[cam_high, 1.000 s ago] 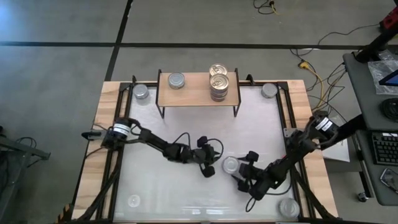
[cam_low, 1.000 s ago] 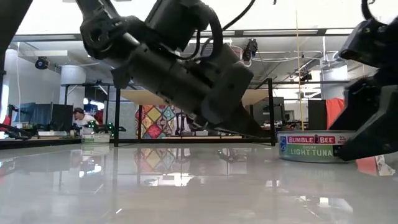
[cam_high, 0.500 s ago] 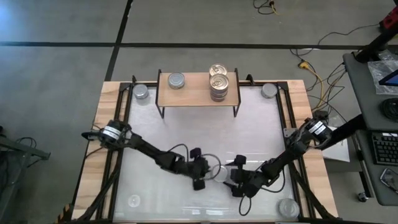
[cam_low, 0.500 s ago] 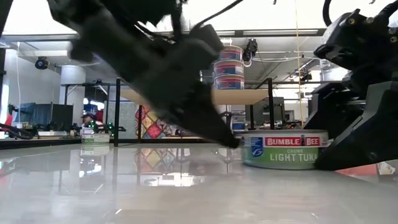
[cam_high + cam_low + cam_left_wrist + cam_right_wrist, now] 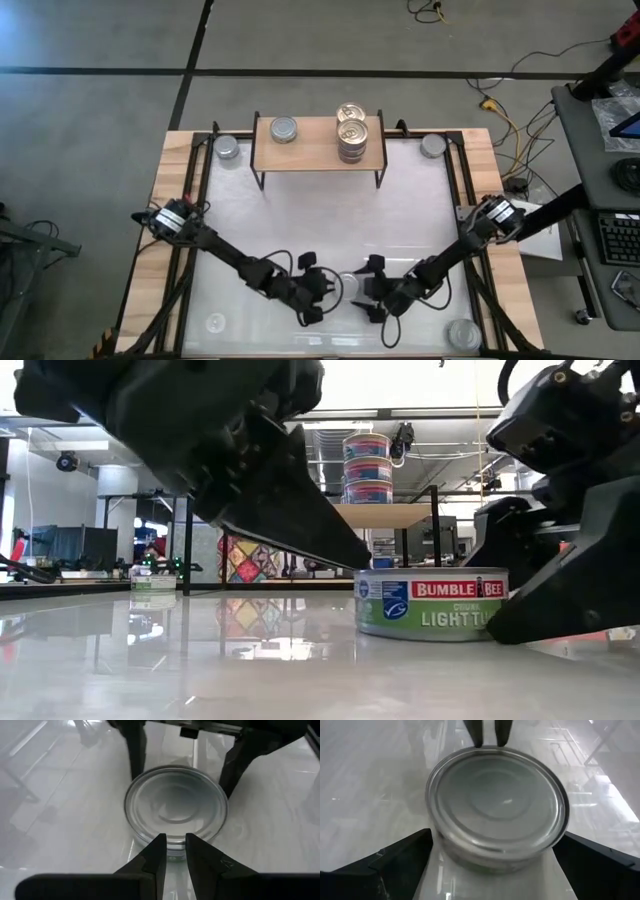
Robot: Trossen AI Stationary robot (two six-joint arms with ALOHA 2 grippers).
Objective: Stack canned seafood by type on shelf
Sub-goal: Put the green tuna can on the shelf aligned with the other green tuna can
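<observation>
A silver-lidded tuna can (image 5: 348, 286) stands on the white tabletop near its front edge, between my two grippers. My left gripper (image 5: 330, 290) is shut, with its tips at the can's left side (image 5: 174, 842). My right gripper (image 5: 368, 290) is open, one finger on each side of the can (image 5: 497, 820). The shelf (image 5: 318, 150) at the far side carries one silver can (image 5: 284, 128) and a stack of gold-lidded cans (image 5: 351, 135). My left gripper sets its shut fingertips (image 5: 159, 845) against the can's side wall just under the rim (image 5: 172, 851), slanting down from the table's left. The can stands upright on the table. My right gripper's fingers (image 5: 400, 860) lie close along the can's wall; I cannot tell whether they touch.
Loose cans stand at the far left (image 5: 228, 148) and far right (image 5: 433, 145) corners and at the near right (image 5: 465, 333). The wooden rim (image 5: 170, 230) frames the tabletop.
The can has slid toward the table's near edge and a little left, staying upright. My left gripper has drawn back the same way, staying at the can's left side. My right gripper has followed toward the near left and turned, its open fingers now around the can.
</observation>
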